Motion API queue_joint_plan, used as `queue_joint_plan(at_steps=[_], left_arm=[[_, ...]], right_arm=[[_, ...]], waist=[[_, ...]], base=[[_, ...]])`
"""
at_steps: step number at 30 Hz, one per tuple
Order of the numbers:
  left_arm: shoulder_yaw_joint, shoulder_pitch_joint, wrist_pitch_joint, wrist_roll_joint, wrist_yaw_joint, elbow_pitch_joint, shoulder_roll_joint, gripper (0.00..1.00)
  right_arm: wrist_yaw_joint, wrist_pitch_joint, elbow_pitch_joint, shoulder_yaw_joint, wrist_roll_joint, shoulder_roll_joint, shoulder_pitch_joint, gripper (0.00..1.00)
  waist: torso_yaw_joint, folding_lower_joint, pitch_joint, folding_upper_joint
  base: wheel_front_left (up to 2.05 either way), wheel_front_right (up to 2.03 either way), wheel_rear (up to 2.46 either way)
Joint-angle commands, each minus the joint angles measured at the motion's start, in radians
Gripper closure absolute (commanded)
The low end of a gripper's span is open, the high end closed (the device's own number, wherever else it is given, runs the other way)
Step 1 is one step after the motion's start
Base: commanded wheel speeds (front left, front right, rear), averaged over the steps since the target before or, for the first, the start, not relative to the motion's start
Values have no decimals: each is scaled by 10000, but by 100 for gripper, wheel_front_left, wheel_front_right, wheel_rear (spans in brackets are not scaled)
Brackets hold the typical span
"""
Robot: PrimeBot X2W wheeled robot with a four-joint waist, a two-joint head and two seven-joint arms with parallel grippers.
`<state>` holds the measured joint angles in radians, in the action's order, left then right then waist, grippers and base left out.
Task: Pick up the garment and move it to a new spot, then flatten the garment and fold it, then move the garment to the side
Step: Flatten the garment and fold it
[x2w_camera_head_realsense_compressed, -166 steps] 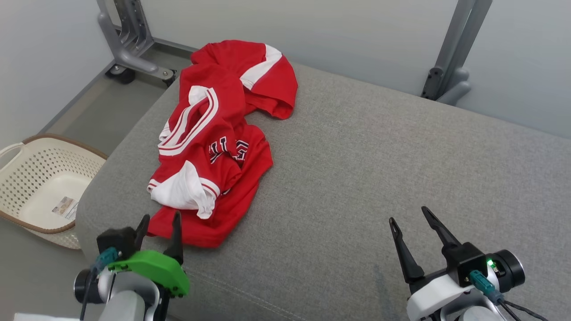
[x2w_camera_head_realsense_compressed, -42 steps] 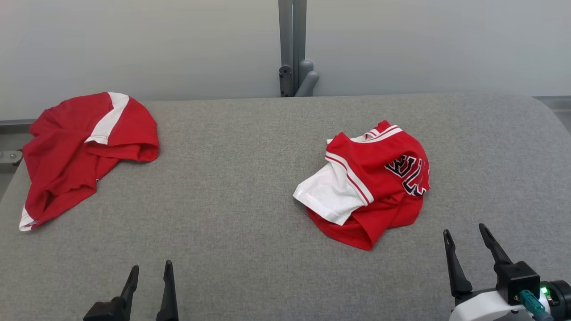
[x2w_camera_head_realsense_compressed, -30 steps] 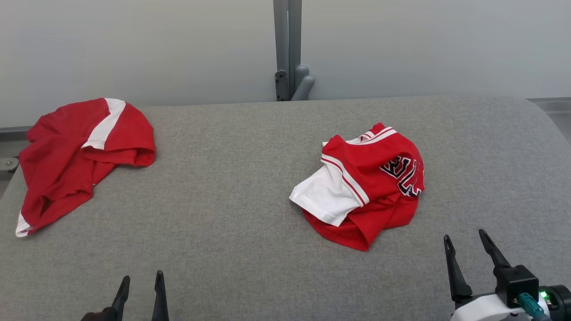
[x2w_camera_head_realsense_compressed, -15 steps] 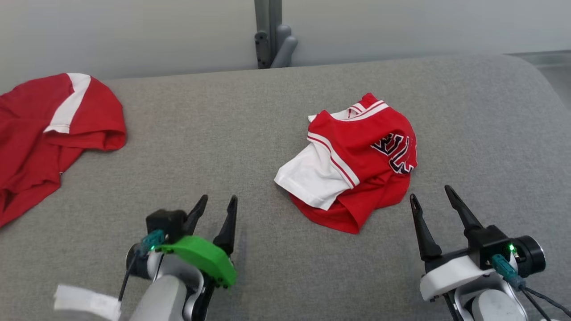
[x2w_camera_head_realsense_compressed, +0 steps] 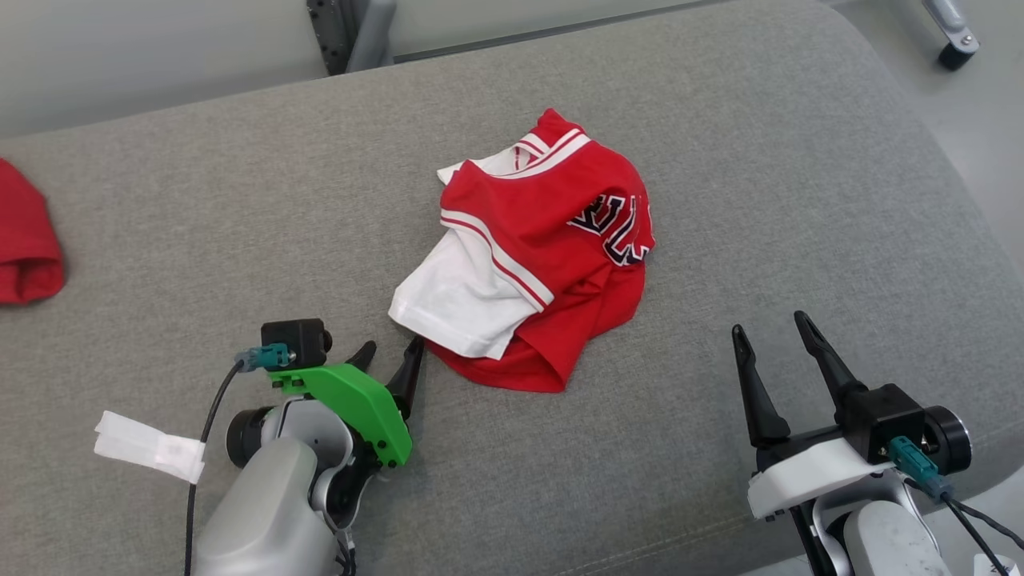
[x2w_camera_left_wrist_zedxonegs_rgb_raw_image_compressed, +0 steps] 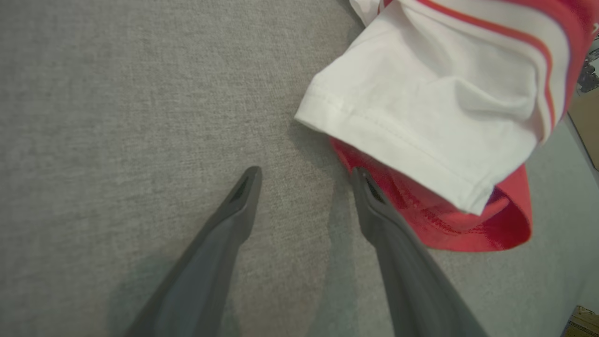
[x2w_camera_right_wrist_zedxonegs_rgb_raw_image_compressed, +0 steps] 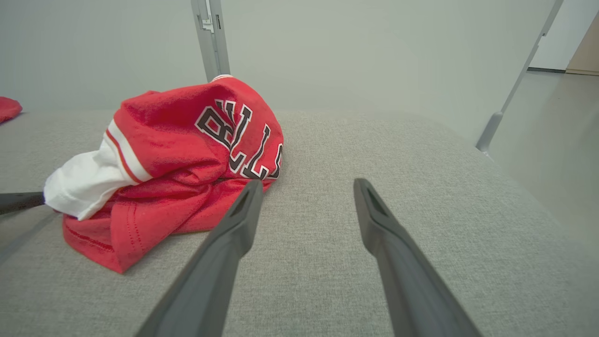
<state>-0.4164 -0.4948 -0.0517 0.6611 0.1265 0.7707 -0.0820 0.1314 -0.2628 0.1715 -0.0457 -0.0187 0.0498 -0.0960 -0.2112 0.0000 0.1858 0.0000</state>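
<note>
**Grey pad, jersey in a heap: left arm staged low at the near hem**

Grey woven padding (x2w_camera_head_realsense_compressed: 200,200) spans the head view, with a pale wall and a metal post (x2w_camera_head_realsense_compressed: 352,32) behind it. At mid-pad the jersey (x2w_camera_head_realsense_compressed: 552,232) lies crumpled, its lettering turned to the robot's right. A white sleeve (x2w_camera_head_realsense_compressed: 456,300) spills out at the near left over a red hem (x2w_camera_left_wrist_zedxonegs_rgb_raw_image_compressed: 440,229). 1 other red cloth (x2w_camera_head_realsense_compressed: 24,240) lies well apart at the far left; judged not the piece in hand.

Obs, left gripper (x2w_camera_head_realsense_compressed: 392,348): the 2 fingers are apart with nothing between them, tips low on the pad. The finger nearer the jersey is just beside the hem; contact cannot be told. Reading: the low approach suits sliding 1 finger under the cloth edge rather than pinching the top of the heap.

Obs, right gripper (x2w_camera_head_realsense_compressed: 768,324): fingers spread, empty, near the pad on the jersey's right and clear of the cloth. Probably held in reserve until a 2nd corner is exposed.

Status: flattening not yet begun; fold and side move outstanding.
</note>
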Motion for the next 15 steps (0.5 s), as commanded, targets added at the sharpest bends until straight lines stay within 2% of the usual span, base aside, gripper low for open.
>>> queue_joint_plan(at_steps=[1, 8, 15], left_arm=[[-1, -203, -77, 296, 26, 41, 72, 0], [-541, -198, -343, 1277, 48, -449, -42, 0], [-892, -337, -139, 2273, 51, -1472, -547, 0]], right_arm=[[-14, -31, -14, 19, -88, 17, -12, 0], [-14, -31, 19, 63, -91, 17, -16, 0], [-14, -31, 47, 96, -19, 16, -74, 0]], waist=[[-432, 0, 382, 0], [-451, 0, 415, 0], [-373, 0, 312, 0]], base=[[0, 0, 0], [0, 0, 0], [0, 0, 0]])
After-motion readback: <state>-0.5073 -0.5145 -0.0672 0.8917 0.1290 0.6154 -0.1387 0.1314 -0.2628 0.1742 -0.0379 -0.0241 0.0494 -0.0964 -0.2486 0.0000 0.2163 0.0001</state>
